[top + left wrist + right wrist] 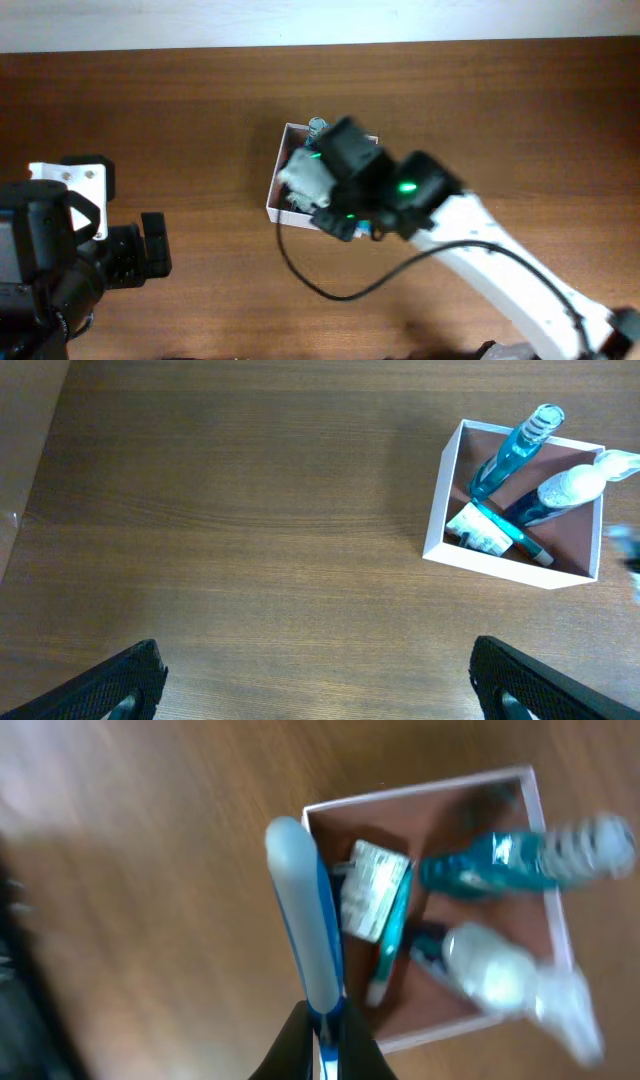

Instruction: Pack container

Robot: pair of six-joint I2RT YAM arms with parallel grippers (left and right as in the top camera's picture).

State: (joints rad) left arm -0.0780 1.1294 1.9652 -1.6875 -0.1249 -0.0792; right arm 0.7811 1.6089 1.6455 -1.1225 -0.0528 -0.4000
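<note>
The container is a square white box with a pinkish-brown inside, at the table's middle. It also shows in the left wrist view and the right wrist view. In it lie a blue bottle, a white-capped bottle, a green-and-white packet and a teal stick. My right gripper is shut on a blue-and-white toothbrush and holds it above the box. My left gripper is open and empty, far left of the box.
The right arm and its black cable cover the box's right side and the table in front of it. The left arm stands at the left edge. Bare wood lies between the left gripper and the box.
</note>
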